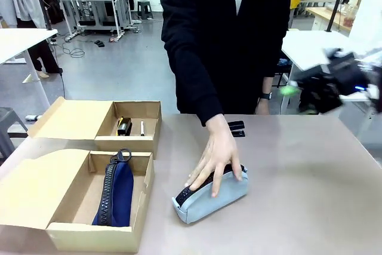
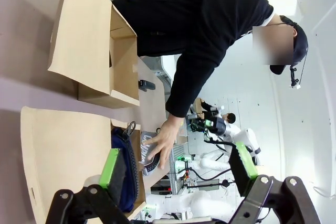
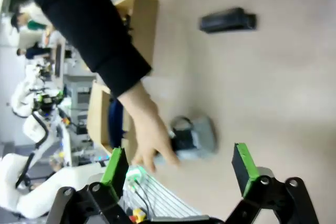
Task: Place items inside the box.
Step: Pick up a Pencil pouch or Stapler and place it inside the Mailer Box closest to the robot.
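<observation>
You've got a beige worktop (image 1: 310, 171) up front and a shiny grey floor (image 1: 125, 70) behind it. There's a white table (image 1: 21, 37) on your left, a metal-legged bench (image 1: 95, 4) further back, and cables (image 1: 74, 52) lying on the floor nearby.

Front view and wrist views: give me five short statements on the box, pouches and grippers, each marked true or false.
1. The dark blue pouch lies inside the near box. True.
2. The person's hand rests on the grey pouch. True.
3. The grey pouch lies in that box too. False: it lies on the table.
4. The left gripper has its jaws shut on the dark blue pouch. False: jaws open, holding nothing.
5. The right gripper has its jaws open. True.
</observation>
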You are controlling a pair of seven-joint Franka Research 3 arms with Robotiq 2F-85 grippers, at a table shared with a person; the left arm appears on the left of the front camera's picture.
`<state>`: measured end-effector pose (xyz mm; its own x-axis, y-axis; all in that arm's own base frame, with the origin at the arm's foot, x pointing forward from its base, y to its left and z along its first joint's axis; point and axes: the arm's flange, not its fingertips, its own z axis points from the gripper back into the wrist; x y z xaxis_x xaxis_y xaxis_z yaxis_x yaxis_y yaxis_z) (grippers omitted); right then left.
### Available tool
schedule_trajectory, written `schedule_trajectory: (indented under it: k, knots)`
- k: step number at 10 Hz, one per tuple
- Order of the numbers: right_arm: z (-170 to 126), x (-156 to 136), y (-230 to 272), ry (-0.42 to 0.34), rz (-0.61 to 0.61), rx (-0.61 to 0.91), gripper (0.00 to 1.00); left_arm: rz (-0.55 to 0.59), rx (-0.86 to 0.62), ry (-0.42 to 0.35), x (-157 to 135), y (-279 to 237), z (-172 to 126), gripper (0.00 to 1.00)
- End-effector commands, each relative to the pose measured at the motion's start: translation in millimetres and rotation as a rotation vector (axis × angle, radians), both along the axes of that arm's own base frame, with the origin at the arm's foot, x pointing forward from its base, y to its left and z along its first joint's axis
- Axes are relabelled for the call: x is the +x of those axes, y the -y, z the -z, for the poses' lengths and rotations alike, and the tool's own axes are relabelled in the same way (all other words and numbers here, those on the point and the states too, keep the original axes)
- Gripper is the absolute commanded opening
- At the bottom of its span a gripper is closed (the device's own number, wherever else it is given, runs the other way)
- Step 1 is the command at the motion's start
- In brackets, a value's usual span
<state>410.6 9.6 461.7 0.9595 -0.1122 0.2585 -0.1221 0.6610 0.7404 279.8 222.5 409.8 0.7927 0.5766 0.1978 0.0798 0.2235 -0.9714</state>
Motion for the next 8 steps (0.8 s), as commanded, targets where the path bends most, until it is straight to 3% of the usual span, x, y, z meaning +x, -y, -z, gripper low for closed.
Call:
schedule_trajectory:
  k: [1, 2, 3, 4, 8]
  knots:
    - [1, -114, 102, 0.069, 0.067, 0.008, 1.0, 0.004, -0.002, 0.021, -2, 2, 1, 1.0]
    - [10, -151, 119, 0.078, 0.095, 0.019, 1.0, 0.004, -0.002, 0.021, -2, 2, 1, 1.0]
    - [17, -167, 121, 0.121, 0.153, 0.019, 1.0, 0.004, -0.002, 0.021, -2, 2, 1, 1.0]
    - [2, -88, 103, 0.044, 0.08, 0.018, 1.0, 0.004, -0.002, 0.021, -2, 2, 1, 1.0]
    - [2, -88, 103, 0.044, 0.08, 0.018, 1.0, 0.004, -0.002, 0.021, -2, 2, 1, 1.0]
